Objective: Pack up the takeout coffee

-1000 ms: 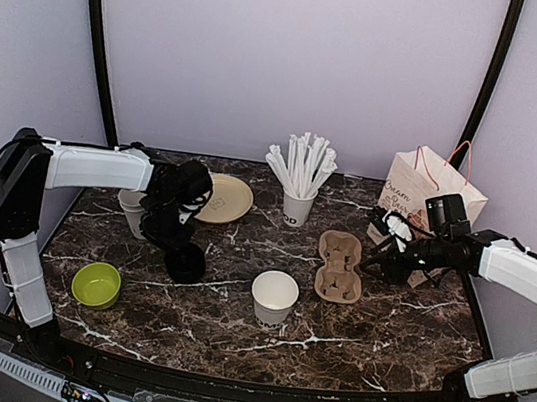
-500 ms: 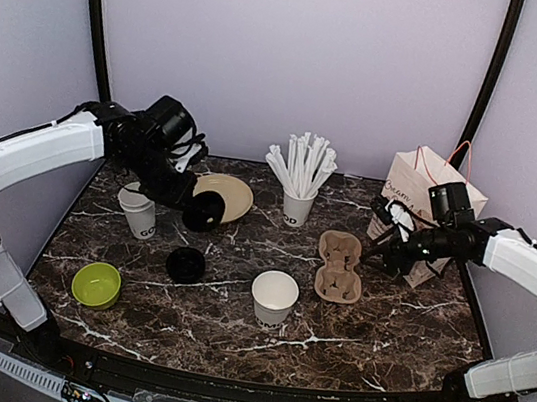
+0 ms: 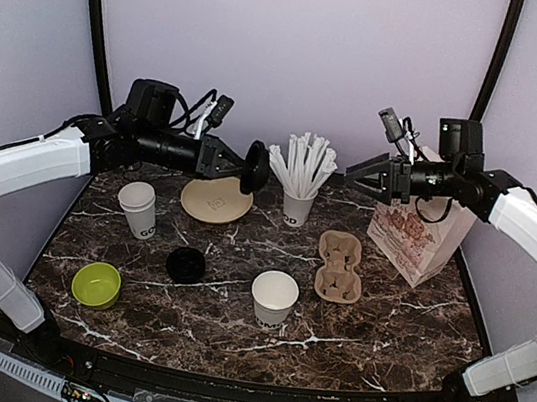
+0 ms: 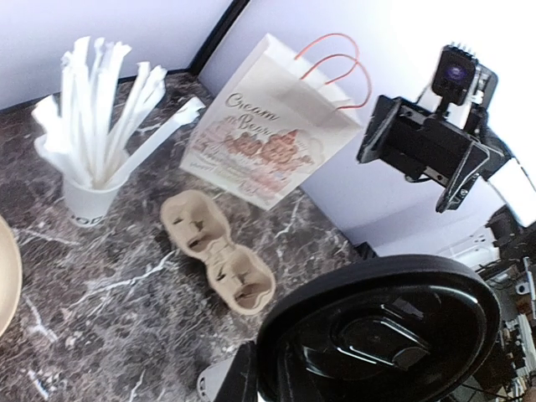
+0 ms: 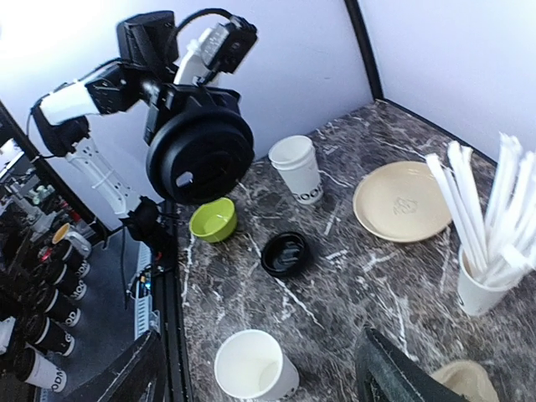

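Observation:
My left gripper (image 3: 240, 161) is raised high above the beige plate and is shut on a round black lid (image 3: 255, 167), held on edge. The lid fills the bottom right of the left wrist view (image 4: 377, 335). A small white paper cup with black lettering (image 3: 138, 209) stands lidless at the left, seen also in the right wrist view (image 5: 299, 167). A second black lid (image 3: 185, 265) lies flat on the table. My right gripper (image 3: 355, 179) is open and empty, raised high beside the paper bag (image 3: 421, 229). No lidded cup shows on the table.
A plain lidless white cup (image 3: 274, 297) stands front centre. A cardboard cup carrier (image 3: 340, 266) lies right of centre. A cup of wrapped straws (image 3: 297, 203) stands at the back. A beige plate (image 3: 216, 198) and a green bowl (image 3: 96, 284) are on the left.
My left arm lifted from the table and swung up and right with a black lid in its grip. My right gripper rose from beside the bag to high above the table.

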Motion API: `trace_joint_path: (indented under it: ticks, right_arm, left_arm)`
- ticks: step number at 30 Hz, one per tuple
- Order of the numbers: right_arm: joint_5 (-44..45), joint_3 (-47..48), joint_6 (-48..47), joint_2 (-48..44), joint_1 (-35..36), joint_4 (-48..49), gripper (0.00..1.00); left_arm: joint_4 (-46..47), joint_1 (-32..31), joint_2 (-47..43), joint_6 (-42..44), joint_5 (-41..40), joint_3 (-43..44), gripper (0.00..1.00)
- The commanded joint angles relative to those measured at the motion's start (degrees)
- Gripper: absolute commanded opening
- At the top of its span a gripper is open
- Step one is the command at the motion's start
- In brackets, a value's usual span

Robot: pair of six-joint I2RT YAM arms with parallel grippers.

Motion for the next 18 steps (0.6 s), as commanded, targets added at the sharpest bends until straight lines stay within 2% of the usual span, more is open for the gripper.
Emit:
trace_joint_path:
  ticks: [1,2,4,5,7,9,14,18]
  right_arm:
    - [-8.55,3.84,16.54,3.53,3.47,10.71,0.8]
    - [-9.34,3.93,18.92,4.29,4.32,12.41,0.81]
    - [-10.43,3.1,25.17,5.51,5.68,18.34,0.97]
    - [-11.44,2.73,28.61,6.16,5.98,22.39,0.98]
    - [-12.82,3.84,32.16,7.73,6.6,25.12,0.99]
    - [-13.26,5.65,32.49,9.17,7.53,23.56,0.99]
    - [-13.79,6.8,36.84,10.75,10.26,26.42,0.99]
    - [-11.75,9.51,36.81,12.89,12.09,24.02,0.99]
  left_arm:
    - [17.46,0.25,-2.83,-6.48,7.04,-2.9,0.11]
    - [19.4,0.23,-2.71,-7.24,7.49,-3.06,0.11]
    - [23.78,0.15,-2.46,-9.61,8.31,-5.11,0.11]
    - [25.23,0.14,-2.35,-11.4,8.7,-5.57,0.11]
    - [28.6,0.02,-2.02,-13.01,9.78,-6.61,0.11]
    - [30.11,-0.29,-1.97,-13.11,9.71,-7.21,0.11]
    - [29.42,-1.19,-1.71,-12.4,8.71,-7.42,0.11]
    - [28.28,-1.79,-1.54,-11.03,8.22,-7.27,0.11]
